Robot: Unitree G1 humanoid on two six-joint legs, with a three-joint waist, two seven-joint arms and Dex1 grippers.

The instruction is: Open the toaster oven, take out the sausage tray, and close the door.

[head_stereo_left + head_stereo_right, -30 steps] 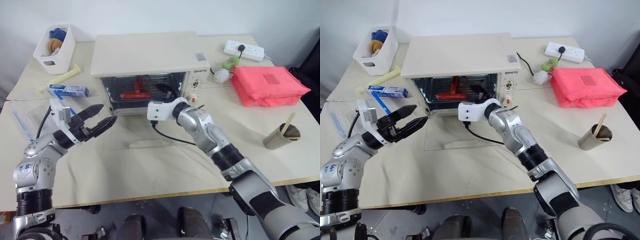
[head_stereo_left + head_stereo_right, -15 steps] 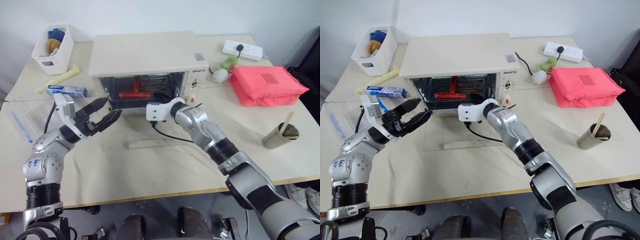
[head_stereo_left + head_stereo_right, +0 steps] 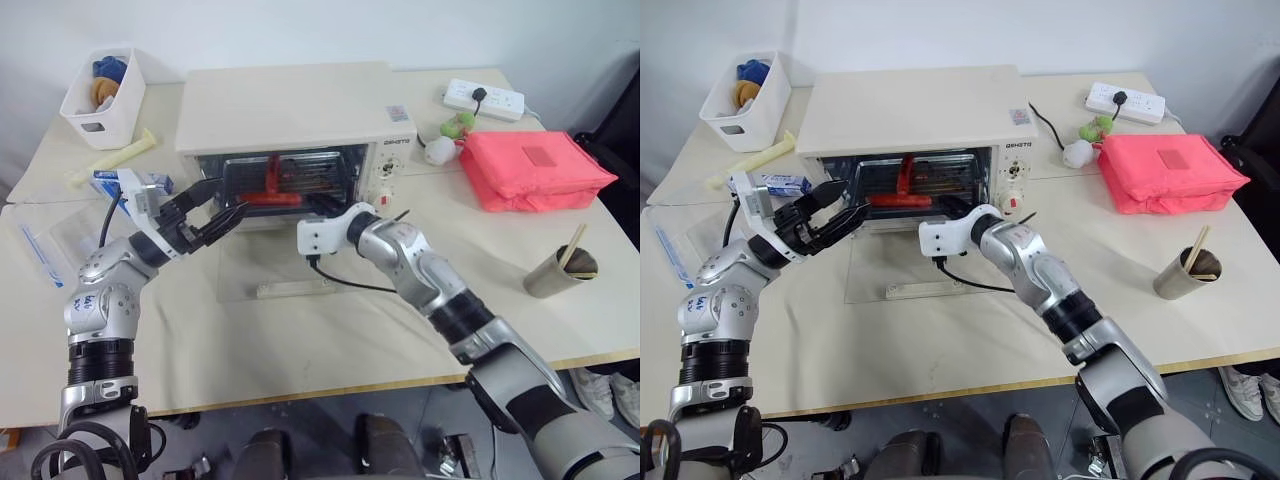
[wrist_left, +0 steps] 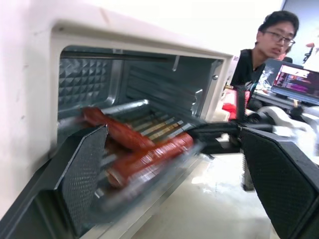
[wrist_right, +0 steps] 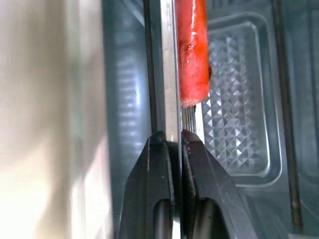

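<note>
Right gripper [image 5: 175,142] pinches the sausage tray [image 5: 169,64] rim inside the toaster oven [image 3: 300,105].
Thin, stiff, greasy metal may tip; left gripper [image 3: 215,205], jaws wide, hovers near its free edge.

One toaster oven [image 3: 290,110], one sausage tray [image 4: 149,172], two sausages [image 4: 119,132], two pincers [image 3: 215,205].

The toaster oven [image 3: 290,105] looks like smooth cream metal, not shiny. The sausage tray [image 5: 169,74] is thin shiny metal. The door [image 3: 290,265] is clear glass. The pink bag [image 3: 535,170] may be soft cloth.
</note>
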